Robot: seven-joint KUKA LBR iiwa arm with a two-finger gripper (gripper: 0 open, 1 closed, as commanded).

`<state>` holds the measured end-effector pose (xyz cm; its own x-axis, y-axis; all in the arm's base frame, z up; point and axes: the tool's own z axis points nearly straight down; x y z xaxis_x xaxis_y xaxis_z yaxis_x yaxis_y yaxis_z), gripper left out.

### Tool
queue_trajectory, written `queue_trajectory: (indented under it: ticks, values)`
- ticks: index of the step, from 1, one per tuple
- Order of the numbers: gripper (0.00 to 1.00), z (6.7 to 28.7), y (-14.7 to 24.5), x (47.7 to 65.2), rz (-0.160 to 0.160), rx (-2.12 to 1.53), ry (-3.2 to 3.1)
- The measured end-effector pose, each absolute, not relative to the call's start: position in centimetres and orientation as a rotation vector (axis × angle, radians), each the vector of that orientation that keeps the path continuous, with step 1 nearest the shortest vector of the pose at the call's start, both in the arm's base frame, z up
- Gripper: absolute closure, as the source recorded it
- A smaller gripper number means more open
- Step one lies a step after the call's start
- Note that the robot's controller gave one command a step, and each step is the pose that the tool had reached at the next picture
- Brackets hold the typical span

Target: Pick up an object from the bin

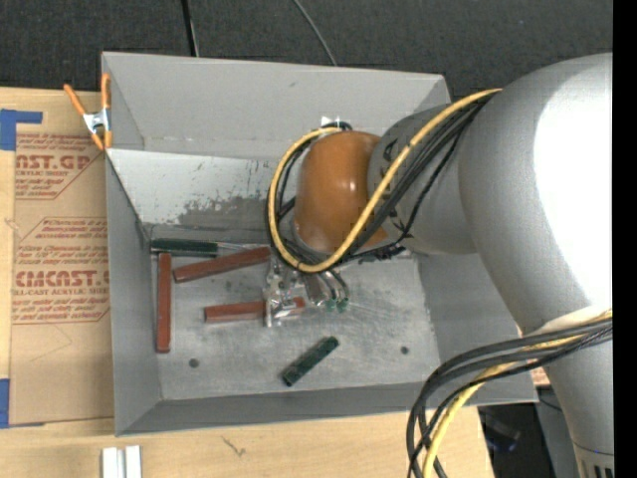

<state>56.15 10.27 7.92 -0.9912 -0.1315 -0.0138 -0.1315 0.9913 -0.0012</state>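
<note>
Short red-brown bar [231, 314], clear of the bin walls [134, 317], seemingly touches the end effector [284, 305]; open or closed, cannot tell.

A single camera is looking down into the grey metal bin [269, 108] from above. It is tilting somewhat to one side, so the wall beyond the pincer [287, 304] is showing its broad inner face, while the wall on the pincer's near side is showing as a narrower strip. The camera is sitting close, with the bin taking up most of the frame and its floor lying open all around the pincer. The arm [557, 197] is occupying the frame to the pincer's right, appearing large against the bin.
</note>
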Motion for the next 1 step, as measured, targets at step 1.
queue_trajectory:
  ticks: [1]
  values:
    - [1.00,8.68,10.27,55.82,-0.001,-0.208,3.136]
